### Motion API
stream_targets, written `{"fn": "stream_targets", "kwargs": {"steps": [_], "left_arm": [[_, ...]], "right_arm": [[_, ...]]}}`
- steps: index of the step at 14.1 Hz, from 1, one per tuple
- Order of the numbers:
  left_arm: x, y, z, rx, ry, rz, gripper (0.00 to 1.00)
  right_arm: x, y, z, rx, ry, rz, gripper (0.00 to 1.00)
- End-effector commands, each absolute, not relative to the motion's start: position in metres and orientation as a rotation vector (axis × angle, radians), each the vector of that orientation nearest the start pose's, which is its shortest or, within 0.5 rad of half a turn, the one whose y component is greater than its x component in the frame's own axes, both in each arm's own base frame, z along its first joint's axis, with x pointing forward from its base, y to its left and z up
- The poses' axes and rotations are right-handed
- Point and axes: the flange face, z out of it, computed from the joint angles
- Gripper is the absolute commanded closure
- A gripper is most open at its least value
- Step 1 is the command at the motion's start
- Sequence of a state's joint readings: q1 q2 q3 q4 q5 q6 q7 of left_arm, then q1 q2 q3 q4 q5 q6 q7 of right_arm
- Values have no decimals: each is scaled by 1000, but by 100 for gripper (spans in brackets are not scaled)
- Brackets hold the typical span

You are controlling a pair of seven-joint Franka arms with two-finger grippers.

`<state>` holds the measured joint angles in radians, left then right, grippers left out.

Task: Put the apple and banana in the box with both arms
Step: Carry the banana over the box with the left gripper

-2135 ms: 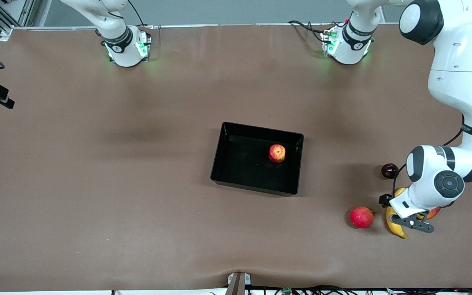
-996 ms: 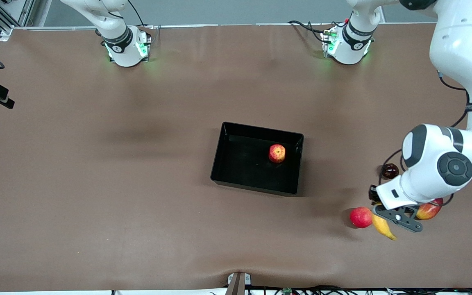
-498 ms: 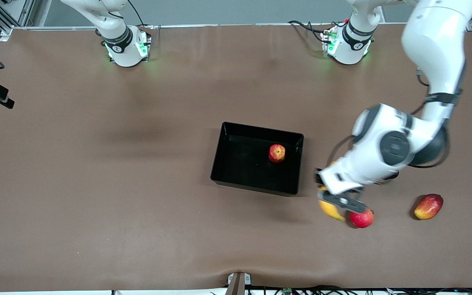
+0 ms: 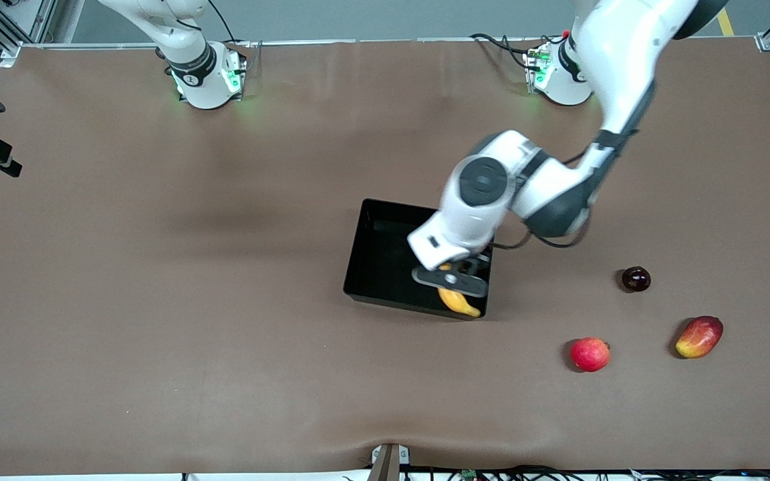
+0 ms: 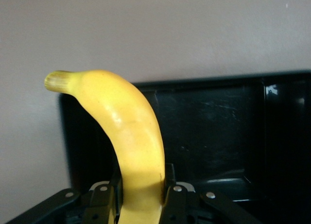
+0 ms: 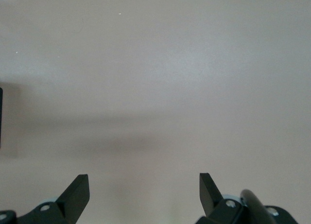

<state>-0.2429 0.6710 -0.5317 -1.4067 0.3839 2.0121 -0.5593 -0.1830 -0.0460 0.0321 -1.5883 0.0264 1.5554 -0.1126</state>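
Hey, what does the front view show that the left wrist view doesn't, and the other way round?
Only the front view shows the pinkish-red round fruit, the oval red-yellow mango and the small dark round fruit on the brown table toward the left arm's end, plus both arm bases. Only the left wrist view shows the left gripper's fingers clamped on the curved yellow banana and its greenish stem tip. Both show the left gripper holding the banana over the glossy black plastic box.
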Motion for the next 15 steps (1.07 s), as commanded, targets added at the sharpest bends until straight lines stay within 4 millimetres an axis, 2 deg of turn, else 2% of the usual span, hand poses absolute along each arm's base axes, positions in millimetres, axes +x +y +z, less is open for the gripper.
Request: {"fn": "stream_targets", "kwargs": {"steps": [1, 7, 15], "left_arm": [[559, -459, 332, -3067, 467, -82, 100], [537, -503, 306, -3121, 580, -165, 100], [519, -523, 249, -3058, 647, -164, 100]], "right_arm": [[534, -83, 642, -3100, 62, -21, 0], [533, -86, 641, -3093, 73, -20, 0], [533, -92, 637, -3076, 93, 2, 0]]}}
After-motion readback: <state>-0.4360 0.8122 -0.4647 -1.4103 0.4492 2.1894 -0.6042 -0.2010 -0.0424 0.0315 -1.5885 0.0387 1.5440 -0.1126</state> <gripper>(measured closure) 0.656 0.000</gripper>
